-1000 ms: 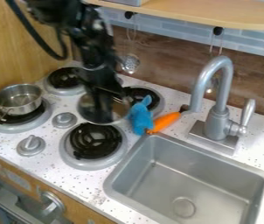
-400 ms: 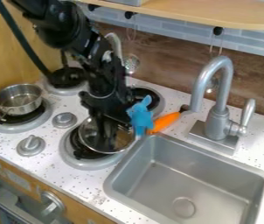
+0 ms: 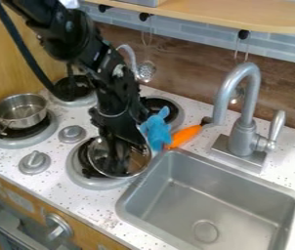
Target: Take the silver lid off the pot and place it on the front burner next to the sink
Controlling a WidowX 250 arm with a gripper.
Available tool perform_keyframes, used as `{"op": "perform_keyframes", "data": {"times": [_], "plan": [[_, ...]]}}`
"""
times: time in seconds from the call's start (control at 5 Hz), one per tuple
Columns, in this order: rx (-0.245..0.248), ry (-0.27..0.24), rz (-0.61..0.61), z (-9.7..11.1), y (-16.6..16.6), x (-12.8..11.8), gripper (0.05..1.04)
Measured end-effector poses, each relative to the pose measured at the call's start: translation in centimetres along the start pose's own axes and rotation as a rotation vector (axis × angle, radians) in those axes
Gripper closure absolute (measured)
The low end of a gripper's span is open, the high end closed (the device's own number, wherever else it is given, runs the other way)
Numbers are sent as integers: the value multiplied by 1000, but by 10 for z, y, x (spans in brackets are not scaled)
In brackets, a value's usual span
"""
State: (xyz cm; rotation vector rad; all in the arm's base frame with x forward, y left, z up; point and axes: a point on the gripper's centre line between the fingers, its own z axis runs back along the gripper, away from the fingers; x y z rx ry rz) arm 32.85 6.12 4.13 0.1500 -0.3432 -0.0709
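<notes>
Pan point(image 3: 139, 165) | claw point(image 3: 116, 167) low end w/in rim | over burner point(image 3: 85, 181) nr sink point(image 3: 205, 197)

Black robot arm slanting down from the upper left, black gripper point(image 3: 116, 163) hanging low, fingertips pointing downward

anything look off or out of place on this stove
The shiny round cookware at the gripper sits off-centre on the front burner, overhanging toward the sink. A blue item and an orange one lie loose on the counter. No spill or damage stands out.
</notes>
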Motion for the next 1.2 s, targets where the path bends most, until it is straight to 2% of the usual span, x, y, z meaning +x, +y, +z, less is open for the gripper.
{"op": "perform_keyframes", "data": {"times": [0.4,0.6,1.0,1.2], "plan": [[-22,-4,-8,-29,20,11,766],[-21,1,4,-37,29,13,766],[-3,-12,92,-33,57,17,766],[0,19,124,-43,70,17,766]]}}
